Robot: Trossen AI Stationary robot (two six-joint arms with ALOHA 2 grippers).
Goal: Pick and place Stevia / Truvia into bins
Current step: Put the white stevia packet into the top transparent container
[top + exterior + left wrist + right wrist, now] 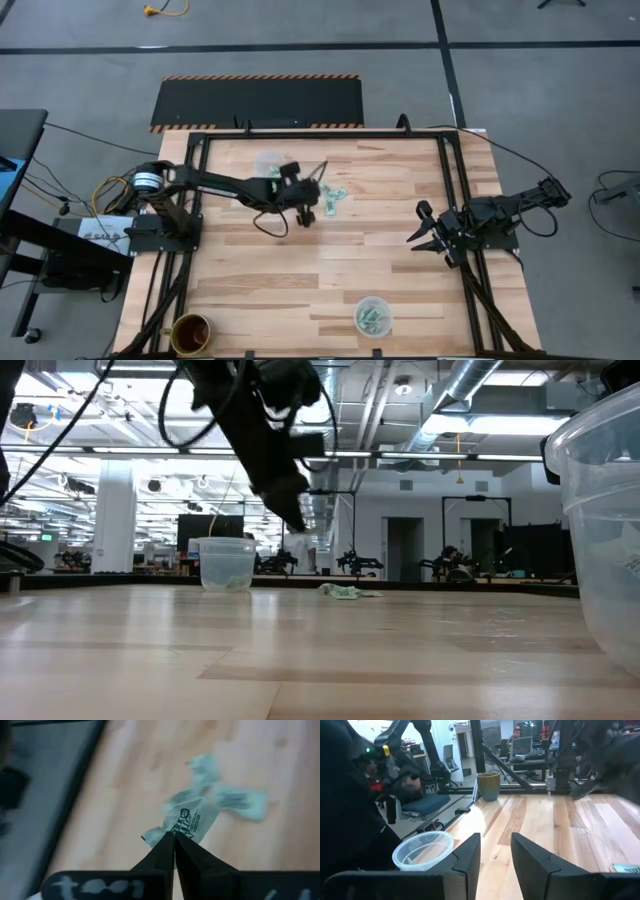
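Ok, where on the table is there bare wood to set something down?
The widest bare patch lies mid-table, between the left gripper, shut on a pale green paper packet, and the near clear plastic cup. Wood between the brown dark-rimmed cup and that cup is bare too. It is crowded around the loose green packets beside the far clear cup.

The high view looks straight down on the whole surface [330,260]. The low view sits at surface level, facing the room. Both share the far clear cup [270,162] [226,563]; wrist views look close past each hand.
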